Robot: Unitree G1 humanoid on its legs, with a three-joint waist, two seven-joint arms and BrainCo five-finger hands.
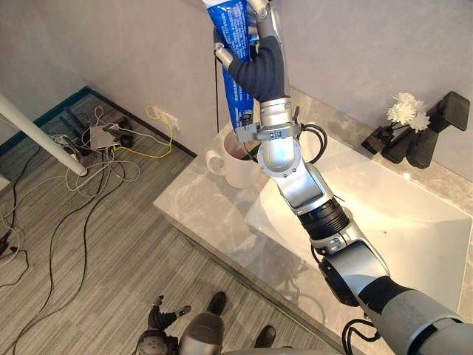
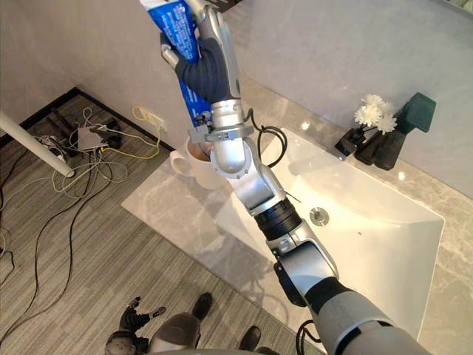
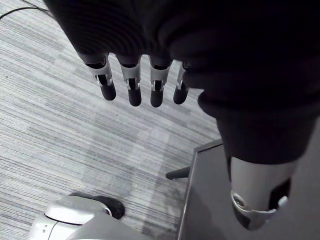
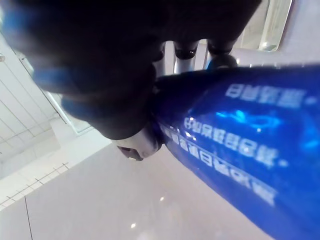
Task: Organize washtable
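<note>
A blue toothpaste tube (image 1: 238,96) hangs upright in my right hand (image 1: 260,66), whose fingers and thumb are curled round its upper part. The tube's lower end reaches the mouth of a white mug (image 1: 229,168) that stands at the left end of the marble counter (image 1: 192,207). From close up, in the right wrist view, the tube (image 4: 240,130) runs past the thumb. My left hand (image 3: 130,85) hangs low over the grey floor with straight fingers and holds nothing; it is also at the bottom of the left eye view (image 1: 159,318).
A white sink basin (image 1: 414,214) lies to the right of the mug. White flowers (image 1: 406,111) and dark angular holders (image 1: 443,118) stand at the back by the wall. Cables and a power strip (image 1: 96,137) lie on the floor at left, beside a white pole (image 1: 37,133).
</note>
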